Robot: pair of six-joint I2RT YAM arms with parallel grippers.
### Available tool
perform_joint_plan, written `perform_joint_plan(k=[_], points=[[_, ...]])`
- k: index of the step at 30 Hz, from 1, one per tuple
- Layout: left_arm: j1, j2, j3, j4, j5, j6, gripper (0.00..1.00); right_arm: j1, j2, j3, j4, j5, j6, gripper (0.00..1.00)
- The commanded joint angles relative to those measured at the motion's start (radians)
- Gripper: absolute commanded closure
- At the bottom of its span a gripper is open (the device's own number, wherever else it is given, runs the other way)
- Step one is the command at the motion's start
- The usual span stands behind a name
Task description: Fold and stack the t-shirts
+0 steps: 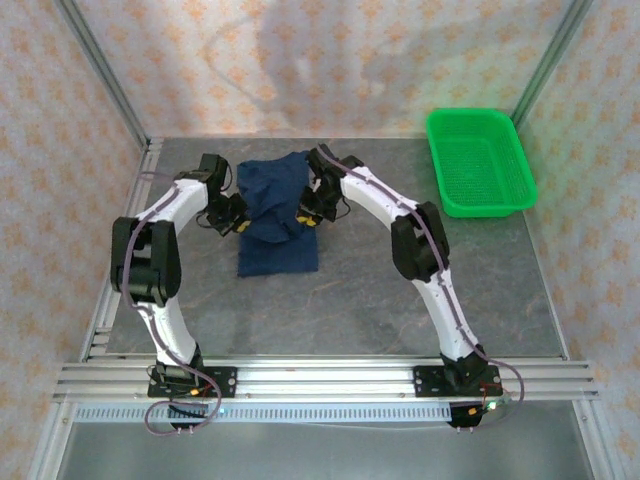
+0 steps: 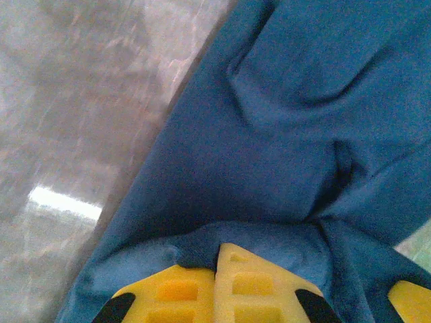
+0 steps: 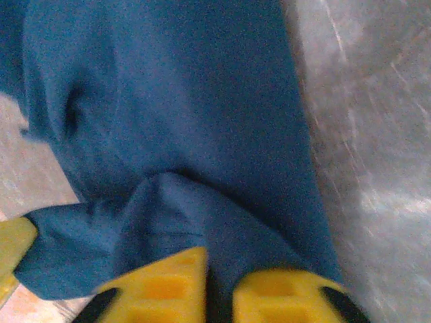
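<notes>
Open passage across the near half of the tabletop point(image 1: 350, 310) and along its right edge, up to the green basket point(image 1: 480, 160) in the far right corner. Blocked at far centre by the dark t-shirt point(image 1: 275, 250), hemmed in by the left hand point(image 1: 240, 225) and right hand point(image 1: 308, 216).

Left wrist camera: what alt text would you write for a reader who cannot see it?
The left gripper, its yellow fingers shut together at the bottom edge, pinches a bunched fold of a dark blue t-shirt. The wrinkled cloth spreads up and right; grey marbled table lies at left.
</notes>
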Motion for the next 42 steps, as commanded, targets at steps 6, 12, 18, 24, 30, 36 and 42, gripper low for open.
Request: perform_joint_plan(k=[6,12,18,24,30,36,42], points=[[0.029,0.101,0.335,0.106,0.128,-0.151,0.49,-0.115,0.057,0.12,0.51,-0.129,0.282,0.45],[0.089,-0.027,0.456,0.12,0.105,-0.199,0.3,-0.128,-0.196,-0.061,0.527,-0.079,0.199,0.4],[0.114,-0.209,0.192,0.07,0.078,-0.112,0.28,-0.121,-0.429,-0.472,0.652,-0.067,0.223,0.42],[0.021,-0.394,-0.153,0.053,0.054,-0.024,0.44,-0.057,-0.447,-0.649,0.661,-0.079,0.203,0.8],[-0.078,-0.388,-0.351,0.094,0.034,-0.023,0.86,-0.016,-0.305,-0.587,0.671,-0.072,0.215,0.96],[-0.111,-0.242,-0.319,0.159,-0.006,-0.032,0.93,-0.012,-0.167,-0.488,0.673,-0.043,0.247,0.98],[-0.114,-0.038,-0.127,0.182,-0.057,-0.052,0.93,-0.001,-0.135,-0.504,0.707,-0.022,0.289,0.99]])
